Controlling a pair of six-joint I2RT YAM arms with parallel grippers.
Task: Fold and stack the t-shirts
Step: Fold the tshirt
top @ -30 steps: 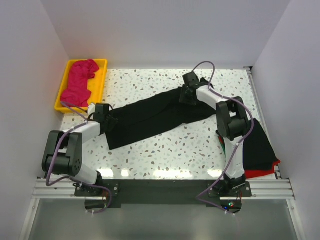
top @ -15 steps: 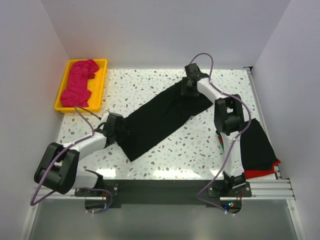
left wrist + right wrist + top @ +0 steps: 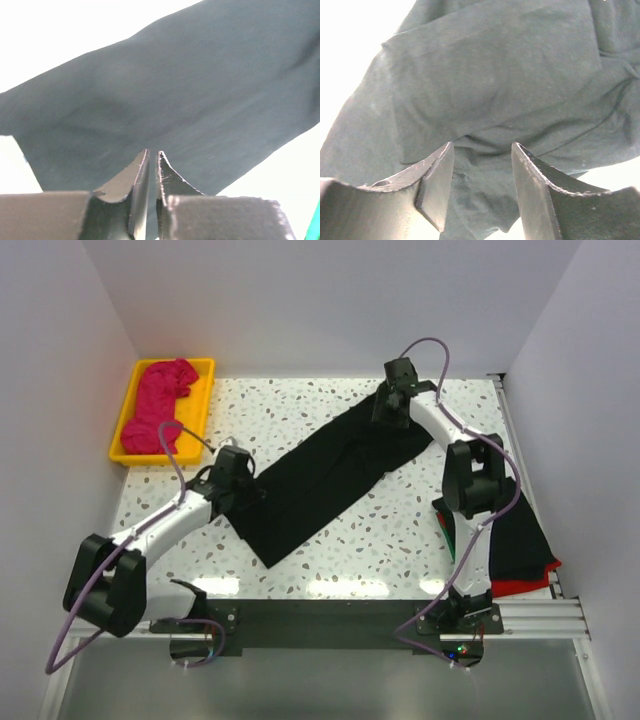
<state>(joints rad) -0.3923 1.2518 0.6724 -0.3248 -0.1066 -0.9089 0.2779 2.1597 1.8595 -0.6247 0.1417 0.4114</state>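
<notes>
Yellow plastic tray (image 3: pixel 198 405) sits at far-left corner of the counter (image 3: pixel 400 530), close against the left wall. Counter top is white terrazzo flecked with dark and grey chips, brightly lit, boxed in by plain white walls (image 3: pixel 300 300) on three sides. Along near edge runs an aluminium rail (image 3: pixel 100 615) with a black base plate (image 3: pixel 320 620) bolted across its middle.

Both wrist views crop the black shirt (image 3: pixel 200 90) (the right arm (image 3: pixel 470 480) half hides the black-and-red pile (image 3: pixel 522 535)).
</notes>
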